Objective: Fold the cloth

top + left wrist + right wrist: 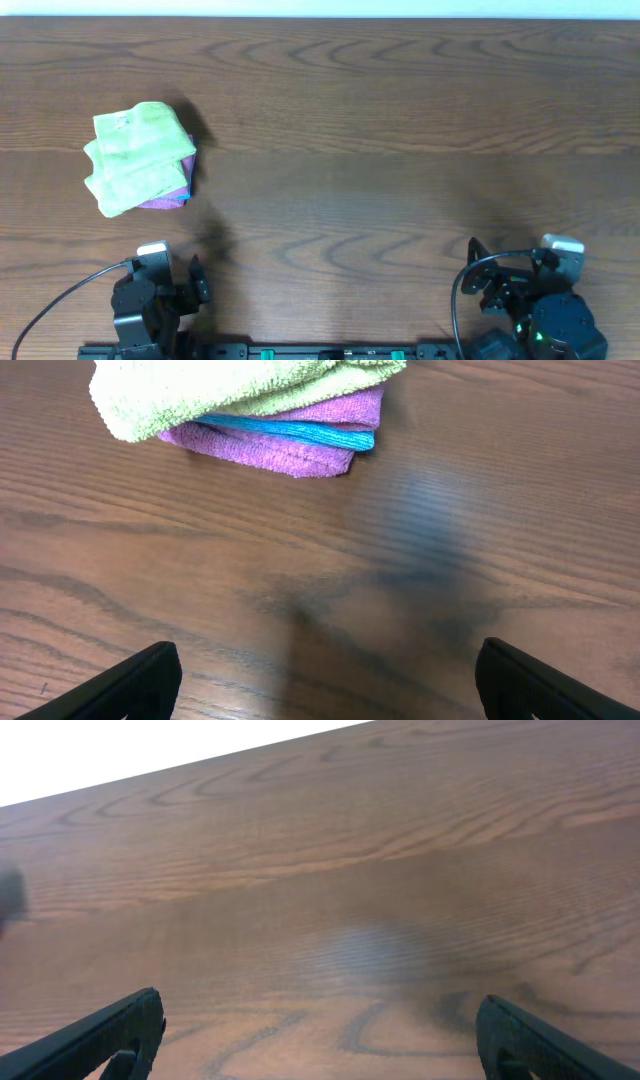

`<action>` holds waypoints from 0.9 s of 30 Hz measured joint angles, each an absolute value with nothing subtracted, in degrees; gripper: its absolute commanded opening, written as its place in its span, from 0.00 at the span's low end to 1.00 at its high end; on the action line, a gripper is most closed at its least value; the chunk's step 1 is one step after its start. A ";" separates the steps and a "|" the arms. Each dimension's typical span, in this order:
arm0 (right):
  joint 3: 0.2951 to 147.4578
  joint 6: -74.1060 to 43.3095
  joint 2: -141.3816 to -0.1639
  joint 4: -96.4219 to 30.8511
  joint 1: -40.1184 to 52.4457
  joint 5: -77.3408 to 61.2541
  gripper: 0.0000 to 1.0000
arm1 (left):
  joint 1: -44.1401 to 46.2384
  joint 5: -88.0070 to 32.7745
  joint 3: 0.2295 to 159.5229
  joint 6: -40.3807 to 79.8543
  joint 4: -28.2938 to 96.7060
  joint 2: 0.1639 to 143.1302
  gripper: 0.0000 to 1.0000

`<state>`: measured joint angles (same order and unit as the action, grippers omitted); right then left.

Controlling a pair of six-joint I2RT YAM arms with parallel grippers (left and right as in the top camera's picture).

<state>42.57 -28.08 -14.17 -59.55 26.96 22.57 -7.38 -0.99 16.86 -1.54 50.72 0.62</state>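
Note:
A folded light green cloth lies at the left of the table on top of a folded purple cloth. In the left wrist view the green cloth covers the purple cloth, and a blue cloth edge shows between the purple layers. My left gripper is open and empty at the front left, well short of the stack; its fingers show at the bottom of its wrist view. My right gripper is open and empty at the front right.
The brown wooden table runs to a white far edge. Black cables trail from both wrist cameras at the front edge.

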 measured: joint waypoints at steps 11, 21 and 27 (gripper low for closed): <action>42.57 -28.08 -14.17 -59.55 26.96 22.55 0.99 | -4.69 -0.84 16.78 -1.52 50.59 0.62 0.95; 42.57 -28.08 -14.17 -59.55 26.96 22.55 0.99 | -4.69 -0.84 16.78 -1.54 50.57 0.62 0.95; 42.57 -28.08 -14.17 -59.57 26.94 22.50 0.99 | -4.69 -0.84 16.78 -1.52 50.57 0.62 0.95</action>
